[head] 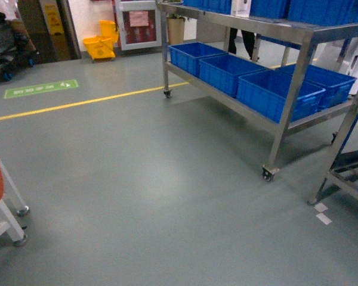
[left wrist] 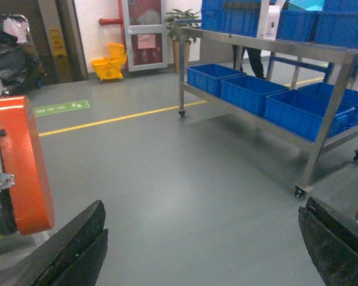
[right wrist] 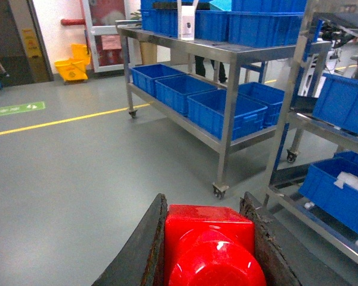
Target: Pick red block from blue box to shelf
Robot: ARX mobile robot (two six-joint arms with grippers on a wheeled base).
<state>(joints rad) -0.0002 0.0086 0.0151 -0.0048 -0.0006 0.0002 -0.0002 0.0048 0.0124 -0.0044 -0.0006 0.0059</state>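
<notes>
The grey floor [head: 137,179] takes most of the head view, with a yellow line [head: 77,104] painted across it and a green sign [head: 40,89] stuck beside that line. On the right stands the shelf [head: 292,89], a steel rack on small wheels; its lower tier carries a row of dark blue crates [head: 274,92], and more of them sit on the top tier. A second steel rack [right wrist: 298,119] with the same kind of crates stands just beside it, as the right wrist view shows. Far back near the wall there is a yellow mop bucket [head: 100,46].

The left gripper [left wrist: 203,250] has its jaws wide apart, and only floor shows between them. An orange panel [left wrist: 24,167] is just beside it, at the left edge.

The right gripper [right wrist: 209,250] has its jaws closed on the red block [right wrist: 209,244], which sits between the two dark fingers [right wrist: 146,244], its round stud facing the camera. The block is held above the floor, apart from the shelf.
</notes>
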